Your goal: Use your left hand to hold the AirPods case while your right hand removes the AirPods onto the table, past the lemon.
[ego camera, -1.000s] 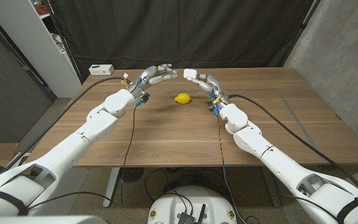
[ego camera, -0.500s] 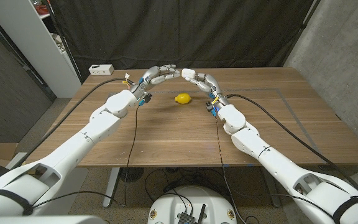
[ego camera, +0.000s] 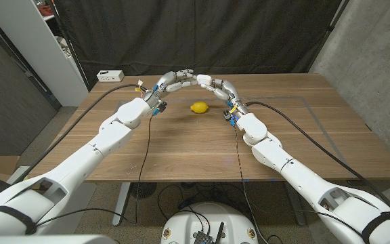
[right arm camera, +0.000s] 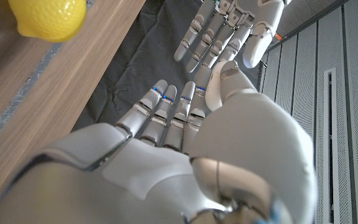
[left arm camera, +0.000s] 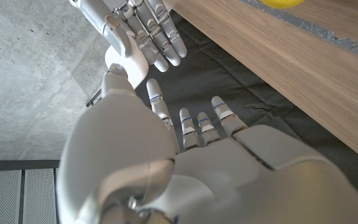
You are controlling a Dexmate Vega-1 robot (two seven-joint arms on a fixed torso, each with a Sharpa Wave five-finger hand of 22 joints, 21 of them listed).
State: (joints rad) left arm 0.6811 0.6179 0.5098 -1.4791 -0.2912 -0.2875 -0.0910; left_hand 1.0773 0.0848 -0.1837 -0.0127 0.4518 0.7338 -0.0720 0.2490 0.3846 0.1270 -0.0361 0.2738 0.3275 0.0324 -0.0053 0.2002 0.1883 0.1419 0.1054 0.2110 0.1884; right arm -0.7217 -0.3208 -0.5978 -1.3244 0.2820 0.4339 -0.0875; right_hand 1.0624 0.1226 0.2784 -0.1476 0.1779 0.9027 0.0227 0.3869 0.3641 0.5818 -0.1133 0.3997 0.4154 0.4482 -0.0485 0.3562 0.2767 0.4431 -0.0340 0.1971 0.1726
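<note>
AirPods case: held in the fingertips of the right robot hand, where the two hands meet. The left robot hand (ego camera: 175, 81) and the right robot hand (ego camera: 217, 86) are raised over the far part of the worktop (ego camera: 202, 149), past the lemon (ego camera: 198, 107), with their tips touching or nearly so. In both wrist views the fingers of each robot hand are stretched out straight and a little apart, and the thumbs reach toward each other. The lemon lies alone on the wood, near the right wrist. A small white box (ego camera: 110, 75) sits at the far left corner.
</note>
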